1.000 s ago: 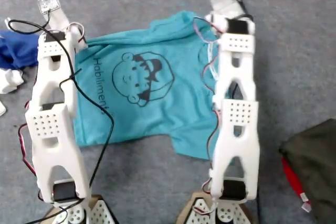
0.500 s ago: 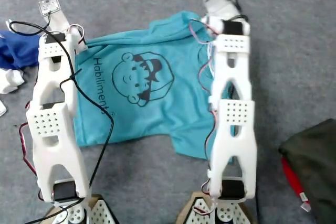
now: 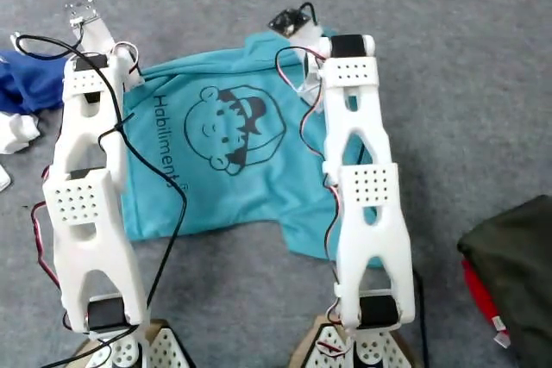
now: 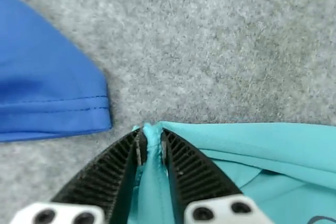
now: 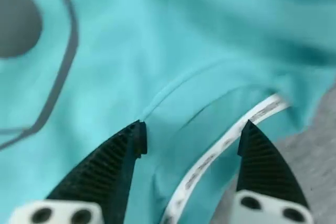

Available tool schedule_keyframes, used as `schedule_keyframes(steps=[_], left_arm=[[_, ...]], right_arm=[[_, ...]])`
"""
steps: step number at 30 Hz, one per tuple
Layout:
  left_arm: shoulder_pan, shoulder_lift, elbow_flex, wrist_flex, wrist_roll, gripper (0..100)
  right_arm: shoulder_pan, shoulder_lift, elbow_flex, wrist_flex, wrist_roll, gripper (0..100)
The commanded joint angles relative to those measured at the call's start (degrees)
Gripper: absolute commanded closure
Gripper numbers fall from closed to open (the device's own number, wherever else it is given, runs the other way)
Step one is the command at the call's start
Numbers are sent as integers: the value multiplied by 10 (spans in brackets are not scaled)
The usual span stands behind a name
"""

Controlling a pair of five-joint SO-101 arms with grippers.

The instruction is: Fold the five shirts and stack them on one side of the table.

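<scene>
Grey felt tabletop [image 3: 483,84], both arms stretched out from the near edge. Teal shirt [image 3: 250,187] lies spread, print side up, in the middle of the tabletop between and partly under the two arms; its far edge is rumpled and its near hem is uneven, with one flap lying nearer the right arm's base. Dark olive garment [image 3: 517,273] is bunched at the right edge of the tabletop, well apart from the teal shirt, with a red strip [image 3: 479,286] along its near side. Blue shirt [image 3: 30,84] is crumpled at the left edge, just beside the left arm's wrist; in the left wrist view its stitched hem [image 4: 52,103] lies flat on the felt, near the teal cloth but not touching it. Small white object [image 3: 15,131] sits at the left edge, nearer than the blue shirt; cannot tell what it is. Left pincer [image 4: 151,137]: clenched on the teal shirt, a narrow fold of the far left corner nipped between the ribbed jaws, the rest of the cloth trailing away on the felt. Right pincer [image 5: 193,132]: released, jaws spread wide, poised over the teal shirt at its right edge by the neck opening; a white band [image 5: 226,140] on the collar's inside runs between the two jaws. Cannot tell whether the jaw tips touch the cloth.
</scene>
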Motion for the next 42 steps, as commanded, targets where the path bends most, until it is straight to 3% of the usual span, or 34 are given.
schedule_keyframes(steps=[1,11,16,24,32,34,39,42], left_arm=[[-13,-12,-30,14,3,981],[-44,-7,-73,70,3,981],[-45,-11,-68,72,0,981],[-55,-12,-74,99,-2,981],[-53,-12,-92,123,-21,981],[-54,-8,-102,128,-21,981],[-55,-7,-104,127,-21,981],[-60,-7,-107,127,-20,981]], right_arm=[[-7,-3,1,45,5,770],[-17,14,19,81,1,996],[-14,-8,66,81,-22,994],[4,-173,313,79,-18,994],[66,-358,569,55,50,993],[84,-393,620,26,55,981],[110,-456,662,-16,57,790],[110,-508,646,-15,68,746]])
